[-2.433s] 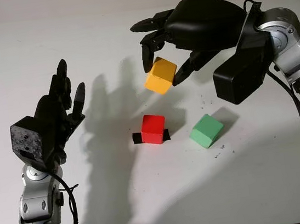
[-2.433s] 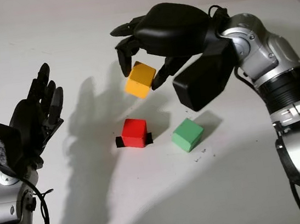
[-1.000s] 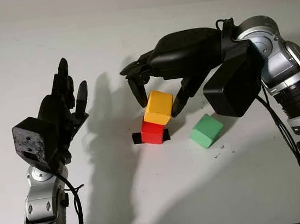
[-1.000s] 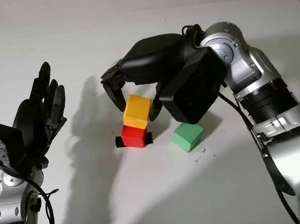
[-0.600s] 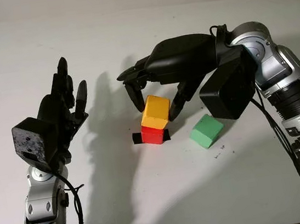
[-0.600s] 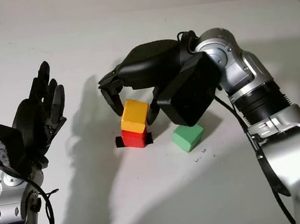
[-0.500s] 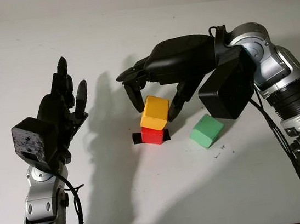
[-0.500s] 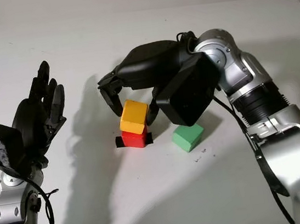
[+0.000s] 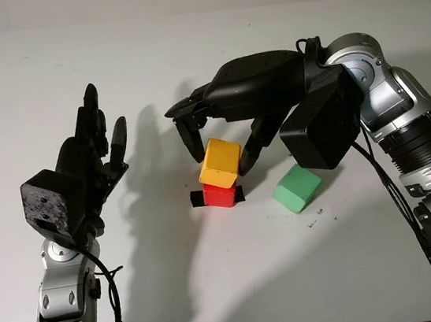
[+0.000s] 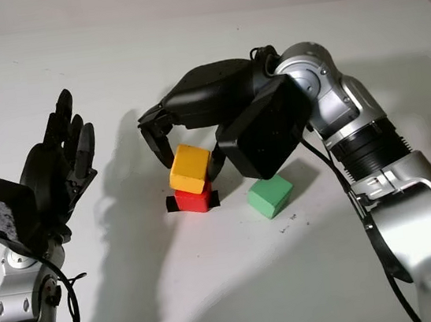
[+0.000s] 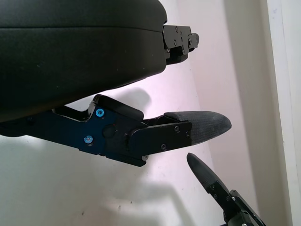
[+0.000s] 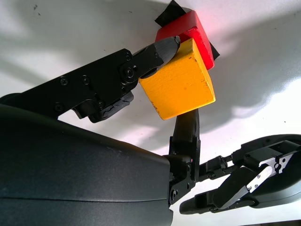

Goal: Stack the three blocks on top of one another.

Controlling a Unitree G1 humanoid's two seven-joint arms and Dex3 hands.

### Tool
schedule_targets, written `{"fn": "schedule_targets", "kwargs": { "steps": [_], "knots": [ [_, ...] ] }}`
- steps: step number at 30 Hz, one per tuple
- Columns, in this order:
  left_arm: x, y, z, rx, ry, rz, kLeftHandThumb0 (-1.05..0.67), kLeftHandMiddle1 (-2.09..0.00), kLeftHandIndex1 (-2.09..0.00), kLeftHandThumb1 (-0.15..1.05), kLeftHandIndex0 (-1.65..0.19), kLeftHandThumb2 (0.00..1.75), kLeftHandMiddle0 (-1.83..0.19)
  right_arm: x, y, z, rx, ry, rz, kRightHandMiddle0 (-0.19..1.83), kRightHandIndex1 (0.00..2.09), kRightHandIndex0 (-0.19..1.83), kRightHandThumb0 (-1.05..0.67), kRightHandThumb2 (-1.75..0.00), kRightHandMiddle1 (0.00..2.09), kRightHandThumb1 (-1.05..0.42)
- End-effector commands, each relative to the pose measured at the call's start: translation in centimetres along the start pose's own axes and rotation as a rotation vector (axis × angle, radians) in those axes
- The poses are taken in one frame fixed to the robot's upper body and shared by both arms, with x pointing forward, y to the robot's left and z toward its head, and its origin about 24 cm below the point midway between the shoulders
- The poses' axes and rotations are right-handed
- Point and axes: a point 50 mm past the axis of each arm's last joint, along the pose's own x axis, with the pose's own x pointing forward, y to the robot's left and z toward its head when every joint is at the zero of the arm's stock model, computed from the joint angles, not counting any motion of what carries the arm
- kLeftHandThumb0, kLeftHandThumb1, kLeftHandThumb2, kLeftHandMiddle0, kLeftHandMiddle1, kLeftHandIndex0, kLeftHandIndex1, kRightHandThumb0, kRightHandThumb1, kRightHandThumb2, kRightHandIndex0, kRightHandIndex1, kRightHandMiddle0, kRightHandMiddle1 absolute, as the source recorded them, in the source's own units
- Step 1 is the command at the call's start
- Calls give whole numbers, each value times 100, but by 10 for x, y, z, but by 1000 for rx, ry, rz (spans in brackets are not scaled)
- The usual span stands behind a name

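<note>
A: Where is the yellow block [image 9: 220,162]?

B: It sits tilted on top of the red block [image 9: 219,196], near the middle of the white table [image 9: 240,285]. The red block stands on a strip of black tape [image 9: 197,199] stuck to the tabletop.

A: Is the right hand [image 9: 216,137] gripping it?

B: Its fingers are curled around the yellow block. In the right wrist view one fingertip [image 12: 165,48] touches the block's upper corner beside the red block, and another finger runs under the yellow face. The third finger, in the head views, hangs just off the block's left side. Call it a light grasp on the yellow block.

A: And the green block [image 9: 297,187]?

B: It lies on the table to the right of the red block, apart from it, below the right hand's black wrist housing [image 9: 318,127]. A few dark specks [image 9: 316,215] mark the tabletop just in front of it.

A: What about the left hand [image 9: 92,157]?

B: It is raised off the table on the left side, well apart from the blocks, open and holding nothing. Its shadow falls on the table between it and the stack.
</note>
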Motion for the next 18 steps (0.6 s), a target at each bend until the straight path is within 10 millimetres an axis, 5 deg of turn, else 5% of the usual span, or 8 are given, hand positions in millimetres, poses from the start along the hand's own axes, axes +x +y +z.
{"fn": "schedule_targets", "kwargs": {
  "steps": [1, 16, 18],
  "knots": [
    [-2, -1, 3, -2, -20, -2, -72, -5, -5, 105, 10, 55, 11, -1, -7, 2, -16, -4, -12, 28, 5, 17, -40, -5, 152, -100],
    [-4, -2, 1, 4, -22, 0, -69, -5, -5, 105, 10, 55, 12, -2, -3, 1, 2, 7, 22, 28, 4, 15, -43, -5, 142, -99],
    [-4, -3, 1, 1, -24, 2, -69, -6, -6, 105, 10, 55, 11, -2, -2, 1, -22, 18, 41, 21, 4, 5, -50, -5, 89, -95]
  ]
}}
